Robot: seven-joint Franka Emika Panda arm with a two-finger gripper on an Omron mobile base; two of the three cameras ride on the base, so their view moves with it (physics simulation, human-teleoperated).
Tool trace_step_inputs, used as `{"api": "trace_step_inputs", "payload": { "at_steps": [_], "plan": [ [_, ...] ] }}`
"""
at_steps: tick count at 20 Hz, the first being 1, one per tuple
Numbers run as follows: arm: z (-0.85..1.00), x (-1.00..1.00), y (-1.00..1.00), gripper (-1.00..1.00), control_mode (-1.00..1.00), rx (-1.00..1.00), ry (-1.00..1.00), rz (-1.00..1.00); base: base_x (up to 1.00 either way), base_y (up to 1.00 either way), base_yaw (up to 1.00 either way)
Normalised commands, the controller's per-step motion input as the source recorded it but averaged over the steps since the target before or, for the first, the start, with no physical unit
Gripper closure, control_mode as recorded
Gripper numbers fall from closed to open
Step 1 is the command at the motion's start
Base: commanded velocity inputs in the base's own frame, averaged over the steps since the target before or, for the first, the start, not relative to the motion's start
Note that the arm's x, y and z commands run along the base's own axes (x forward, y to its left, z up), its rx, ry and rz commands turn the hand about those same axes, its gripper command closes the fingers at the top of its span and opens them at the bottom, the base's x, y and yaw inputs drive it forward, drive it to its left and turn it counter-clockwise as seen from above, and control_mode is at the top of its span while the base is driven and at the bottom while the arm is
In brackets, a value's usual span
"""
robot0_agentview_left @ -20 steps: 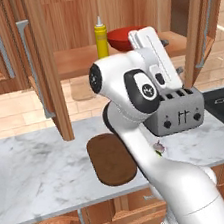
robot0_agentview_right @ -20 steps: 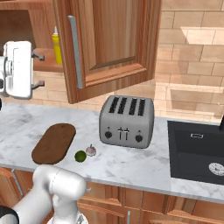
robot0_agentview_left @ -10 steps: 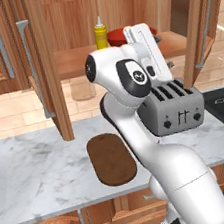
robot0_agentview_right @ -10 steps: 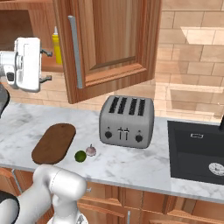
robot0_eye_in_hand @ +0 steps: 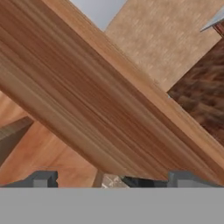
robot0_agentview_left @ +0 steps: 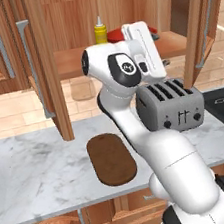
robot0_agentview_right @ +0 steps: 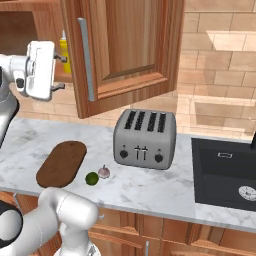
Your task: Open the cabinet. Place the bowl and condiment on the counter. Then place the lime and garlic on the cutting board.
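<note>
The cabinet [robot0_agentview_left: 76, 61] stands open, its right door [robot0_agentview_right: 130, 50] swung out. On its lower shelf are the yellow condiment [robot0_agentview_left: 100, 33] and, beside it, the red bowl [robot0_agentview_left: 115, 34], mostly hidden behind my white hand. My gripper [robot0_agentview_right: 61, 73] is open at shelf height, to the right of the condiment [robot0_agentview_right: 65, 48] and apart from it. In the hand view the gripper [robot0_eye_in_hand: 113, 179] faces a slanted wooden shelf edge, holding nothing. On the counter [robot0_agentview_right: 150, 187] lie the lime [robot0_agentview_right: 92, 178] and garlic [robot0_agentview_right: 104, 172], right of the cutting board [robot0_agentview_right: 62, 162].
A silver four-slot toaster [robot0_agentview_right: 144, 138] stands on the counter right of the board. A black sink [robot0_agentview_right: 225, 172] is set in at the far right. The left cabinet door [robot0_agentview_left: 44, 68] hangs open over the counter [robot0_agentview_left: 36, 170].
My hand has risen and moved in toward the cabinet shelf, closer to the condiment and the bowl. Nothing else has moved.
</note>
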Motion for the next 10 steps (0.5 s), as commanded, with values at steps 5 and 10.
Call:
{"api": "trace_step_inputs", "payload": {
  "at_steps": [5,10],
  "plan": [
    [0.00,0.01,-0.17,-1.00,-1.00,0.00,-0.01,-0.15,0.00,0.00,0.00],
    [0.00,0.00,-0.29,-1.00,-1.00,0.00,-0.04,-0.18,0.00,0.00,0.00]
  ]
}}
